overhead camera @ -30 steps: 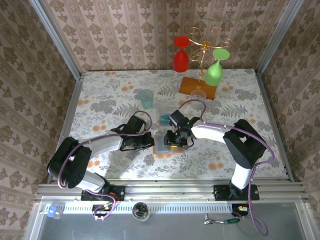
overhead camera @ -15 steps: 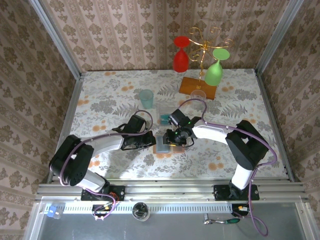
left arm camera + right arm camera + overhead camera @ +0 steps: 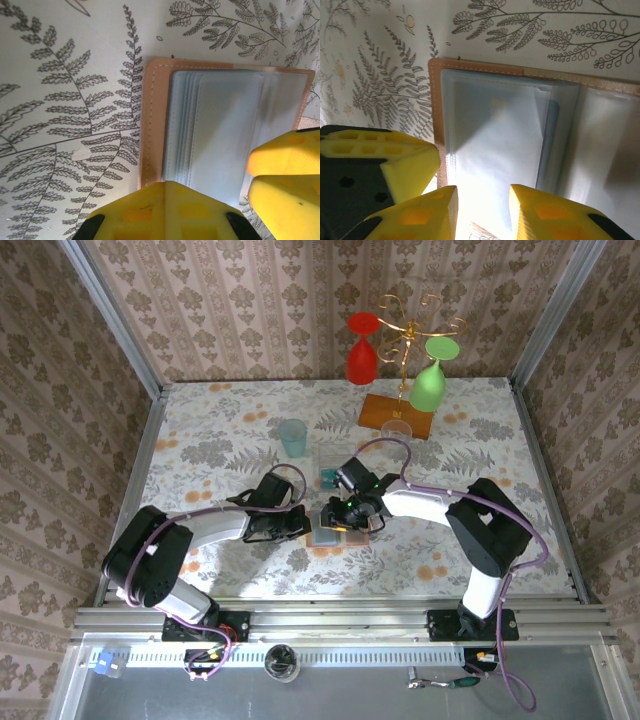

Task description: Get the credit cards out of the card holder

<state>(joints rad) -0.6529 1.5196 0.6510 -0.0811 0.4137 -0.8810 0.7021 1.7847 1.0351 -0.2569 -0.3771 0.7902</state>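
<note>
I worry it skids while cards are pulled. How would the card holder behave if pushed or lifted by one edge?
The card holder lies open and flat on the tablecloth, so a push would probably slide it. Its thin stitched cover and translucent pockets suggest it would likely flop when lifted by one edge.

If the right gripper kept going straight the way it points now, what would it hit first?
Probably the flat tan-orange card holder with grey-blue pockets. The right gripper points at its pocket panel with nothing in between, though how far off it is remains unclear.
</note>
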